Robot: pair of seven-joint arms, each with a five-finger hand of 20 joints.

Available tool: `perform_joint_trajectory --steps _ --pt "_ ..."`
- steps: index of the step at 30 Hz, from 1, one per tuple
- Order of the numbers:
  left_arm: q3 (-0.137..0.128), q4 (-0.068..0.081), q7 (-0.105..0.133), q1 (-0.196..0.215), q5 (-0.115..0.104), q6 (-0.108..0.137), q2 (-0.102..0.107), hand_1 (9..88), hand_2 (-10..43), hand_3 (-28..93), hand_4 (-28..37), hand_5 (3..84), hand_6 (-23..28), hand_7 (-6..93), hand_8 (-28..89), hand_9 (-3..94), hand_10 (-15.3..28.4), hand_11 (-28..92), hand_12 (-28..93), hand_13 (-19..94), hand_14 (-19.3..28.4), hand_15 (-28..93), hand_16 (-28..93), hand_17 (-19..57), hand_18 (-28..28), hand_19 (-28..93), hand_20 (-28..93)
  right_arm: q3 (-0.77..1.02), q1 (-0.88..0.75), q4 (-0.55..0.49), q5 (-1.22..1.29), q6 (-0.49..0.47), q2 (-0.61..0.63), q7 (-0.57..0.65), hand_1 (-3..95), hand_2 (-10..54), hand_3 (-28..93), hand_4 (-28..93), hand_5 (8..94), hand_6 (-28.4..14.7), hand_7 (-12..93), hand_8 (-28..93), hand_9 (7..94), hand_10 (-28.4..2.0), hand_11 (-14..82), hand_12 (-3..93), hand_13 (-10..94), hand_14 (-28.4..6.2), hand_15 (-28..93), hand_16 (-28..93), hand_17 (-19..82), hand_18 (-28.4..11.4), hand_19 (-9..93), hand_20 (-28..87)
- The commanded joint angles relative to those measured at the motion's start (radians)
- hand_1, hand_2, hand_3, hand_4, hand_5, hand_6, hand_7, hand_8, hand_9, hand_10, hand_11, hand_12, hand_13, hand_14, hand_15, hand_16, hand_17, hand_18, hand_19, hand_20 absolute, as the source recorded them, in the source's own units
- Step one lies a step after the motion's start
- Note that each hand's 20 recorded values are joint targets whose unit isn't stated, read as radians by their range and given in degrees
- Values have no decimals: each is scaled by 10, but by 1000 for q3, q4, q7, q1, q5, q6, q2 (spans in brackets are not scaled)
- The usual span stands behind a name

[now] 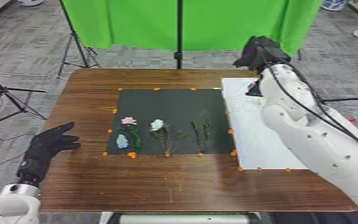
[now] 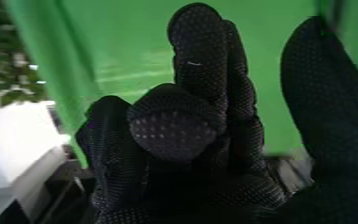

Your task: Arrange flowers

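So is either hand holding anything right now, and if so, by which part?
Nothing is held. The left hand and the right hand are both empty; the pink flower lies on the dark mat.

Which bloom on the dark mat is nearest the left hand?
The pale blue one, by the mat's left edge. The pink bloom lies farther forward, the white one farther right, both farther from the left hand.
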Motion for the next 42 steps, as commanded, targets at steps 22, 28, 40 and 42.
perform_joint_trajectory --steps 22,28,40,42 --pt "-7 -5 -17 21 2 -5 -19 241 198 639 -249 449 53 103 -60 520 161 264 139 473 212 341 -24 122 159 269 228 -56 -113 153 -79 -175 39 44 342 -95 644 -126 591 9 122 -82 770 -149 186 227 894 -21 601 363 619 -152 932 589" --pt "-8 -1 -20 17 0 -9 -15 242 198 639 -249 449 53 103 -60 521 161 264 139 473 213 341 -24 123 159 268 227 -70 -153 173 -112 -44 46 12 456 -95 664 -174 620 20 146 -92 810 -132 168 229 925 -4 590 351 640 -136 932 578" --pt "-8 -1 -23 17 0 -11 -14 243 198 639 -248 449 53 102 -59 521 160 265 139 473 212 341 -25 122 159 270 228 -27 -199 87 -152 298 77 20 635 -95 544 -168 826 5 207 83 937 -81 169 352 937 5 641 295 690 -130 932 583" --pt "-10 -1 -23 16 1 -13 -13 243 199 639 -247 449 53 102 -60 520 160 265 139 473 213 342 -24 123 159 270 227 10 -221 16 -151 307 76 30 632 -95 550 -164 827 2 207 86 937 -81 175 352 937 6 644 293 692 -128 932 583"
